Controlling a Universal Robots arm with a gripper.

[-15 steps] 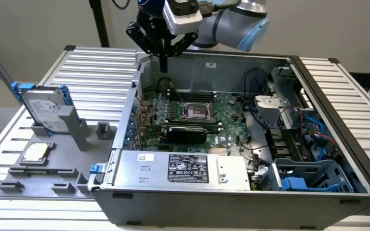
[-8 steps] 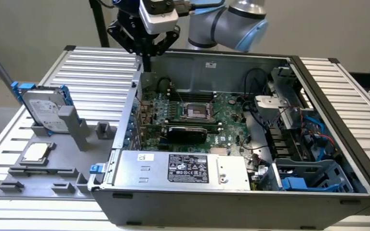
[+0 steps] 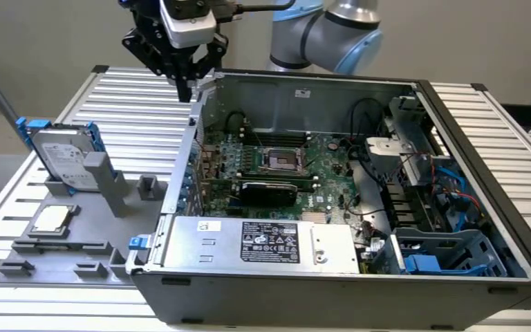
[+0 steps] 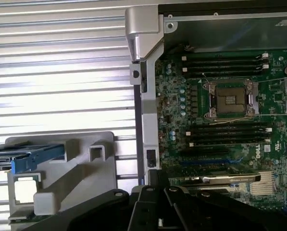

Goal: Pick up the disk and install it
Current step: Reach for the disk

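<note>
The disk (image 3: 63, 158) stands untouched in its holder (image 3: 110, 185) at the case's (image 3: 339, 294) 9 o'clock; the gripper (image 3: 184, 90) hangs clenched, empty.

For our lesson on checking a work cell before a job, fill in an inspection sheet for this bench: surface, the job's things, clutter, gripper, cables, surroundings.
Surface: ribbed metal table, carrying an open computer case and a grey holder.
Job's things: disk stands upright in the holder, at the exterior view's left.
Clutter: small square chip lying flat on the holder.
Gripper: gripper shut, empty, over the case's far corner, apart from the disk.
Cables: cables, blue and black, inside the case.
Surroundings: plain wall behind.
</note>
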